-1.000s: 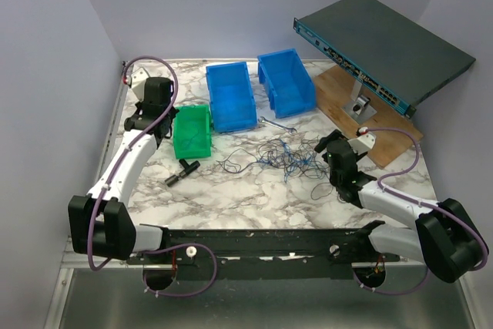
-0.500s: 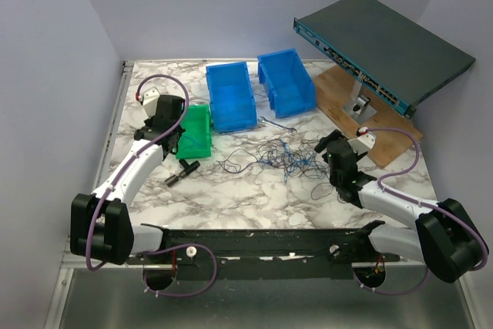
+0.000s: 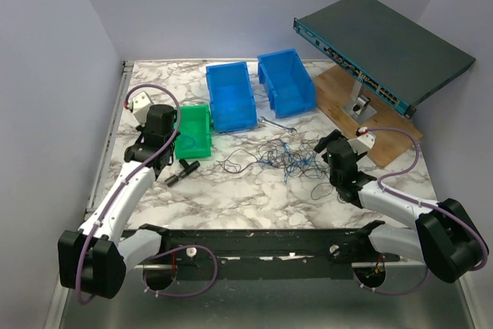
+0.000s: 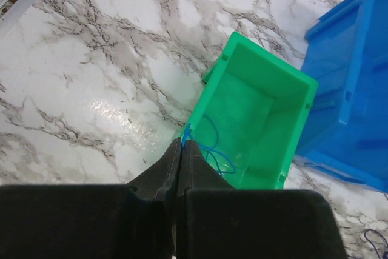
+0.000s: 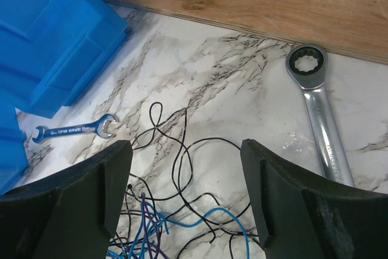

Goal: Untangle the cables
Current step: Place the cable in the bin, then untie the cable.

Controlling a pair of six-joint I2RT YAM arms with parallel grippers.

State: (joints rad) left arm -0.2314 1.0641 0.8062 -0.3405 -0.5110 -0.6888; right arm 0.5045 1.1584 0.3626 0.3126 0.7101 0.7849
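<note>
The cables [image 3: 277, 156] lie as a tangle of thin blue and dark wires in the middle of the marble table. My left gripper [image 3: 169, 144] is shut, its tips [image 4: 180, 144] at the near left corner of the green bin [image 4: 273, 68]. A thin blue cable [image 4: 212, 150] runs from between the tips into the bin. My right gripper [image 3: 333, 148] is open wide just right of the tangle. In the right wrist view it [image 5: 185, 150] hangs above the dark and blue cable loops [image 5: 182, 210] without touching them.
Two blue bins [image 3: 231, 96] [image 3: 285, 81] stand behind the tangle. A small wrench [image 3: 276, 123] lies by them, and a silver ratchet wrench [image 5: 318, 113] lies near the wooden board [image 3: 339, 98] under a network switch [image 3: 381, 48]. A black T-shaped part [image 3: 181, 171] lies near the green bin.
My left arm has swung from the far left corner back toward the near side, ending at the green bin's left edge. The right arm and the tangle have not moved.
</note>
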